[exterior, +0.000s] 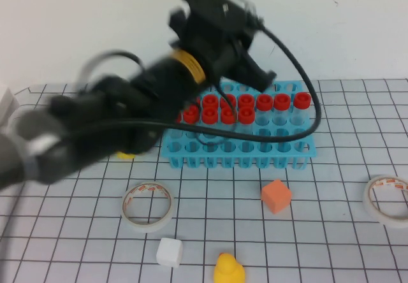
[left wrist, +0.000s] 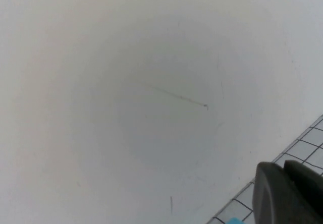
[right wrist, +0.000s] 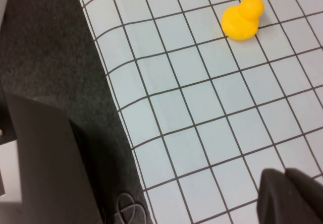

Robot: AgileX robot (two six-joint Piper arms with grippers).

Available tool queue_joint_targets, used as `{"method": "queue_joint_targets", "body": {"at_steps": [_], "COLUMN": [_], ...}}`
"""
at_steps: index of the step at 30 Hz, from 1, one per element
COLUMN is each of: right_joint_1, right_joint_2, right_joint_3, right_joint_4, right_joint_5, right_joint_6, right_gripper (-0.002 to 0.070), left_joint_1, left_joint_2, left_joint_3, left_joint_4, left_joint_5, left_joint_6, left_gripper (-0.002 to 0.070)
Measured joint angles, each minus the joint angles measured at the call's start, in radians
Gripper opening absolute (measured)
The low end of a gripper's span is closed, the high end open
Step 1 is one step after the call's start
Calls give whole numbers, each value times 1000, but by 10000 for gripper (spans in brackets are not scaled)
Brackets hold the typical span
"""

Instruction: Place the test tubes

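Test tubes (exterior: 264, 102), red-capped, upright in the back rows of the blue rack (exterior: 236, 152) at mid-table. Left gripper (left wrist: 285, 183) high over the rack's rear, jaws closed on nothing. Right gripper (right wrist: 285, 186) above the grid mat (right wrist: 202, 108) near the yellow duck (right wrist: 243, 18), jaws closed, empty

From here I count one blue rack (exterior: 255, 162) holding ten red-capped tubes (exterior: 246, 114) that I can see, two tape rolls (exterior: 146, 225), one orange cube (exterior: 276, 195), one white cube (exterior: 169, 252) and one yellow duck (exterior: 228, 270).
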Motion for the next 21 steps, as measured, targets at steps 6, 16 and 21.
{"method": "queue_joint_targets", "body": {"at_steps": [6,16,21], "right_joint_1": [0,0,0], "right_joint_2": [0,0,0], "right_joint_3": [0,0,0], "right_joint_4": [0,0,0], "right_joint_5": [0,0,0], "right_joint_6": [0,0,0], "right_gripper": [-1,-1,-1], "left_joint_1": [32,220,302], "left_joint_2": [-225,-654,-841], "left_joint_3": [29,380,635], "left_joint_4": [151,161,111], "left_joint_5": [162,161,161], "left_joint_6": [-86,-102,-132], "left_gripper": [1,0,0]}}
